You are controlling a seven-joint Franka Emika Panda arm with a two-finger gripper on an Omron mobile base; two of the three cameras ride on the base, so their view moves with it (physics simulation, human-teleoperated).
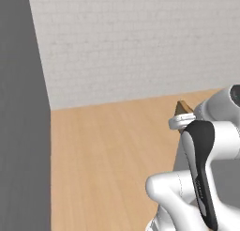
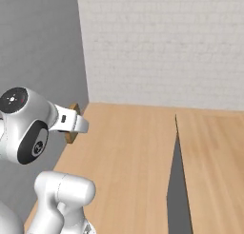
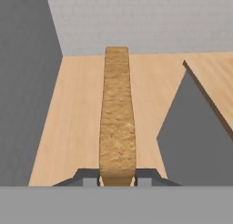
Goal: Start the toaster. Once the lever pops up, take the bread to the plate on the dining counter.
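The gripper (image 3: pixel 117 180) is clamped on the bread (image 3: pixel 117 114). In the hand view the slice stands edge-on between the two finger tips (image 3: pixel 91 178) and runs away from the camera, crust uppermost. In the left base view a tan corner of the bread (image 1: pixel 183 108) projects past the white wrist. In the right base view a small brown edge of the bread (image 2: pixel 72 133) shows beneath the hand.

Step in hand: transport. Judged from the slice already being in the grasp and clear of any surface, the toaster stage is complete and the carry to the plate is under way.

Surroundings: light wood flooring (image 2: pixel 128 152) lies below the hand, meeting a white brick wall (image 2: pixel 162 43) at the far side and a plain grey wall (image 1: pixel 21 108) on the left. A second light-wood surface (image 2: pixel 214 157) with a grey side panel (image 3: pixel 195 145) stands to the right. Whether this is the dining counter cannot be determined.

Next move, as a judgement: the base must bring the plate into view before any release. The grasp should be kept firm, with the slice held level and clear of the grey panel edge. Lower and release only once the bread is over the plate.
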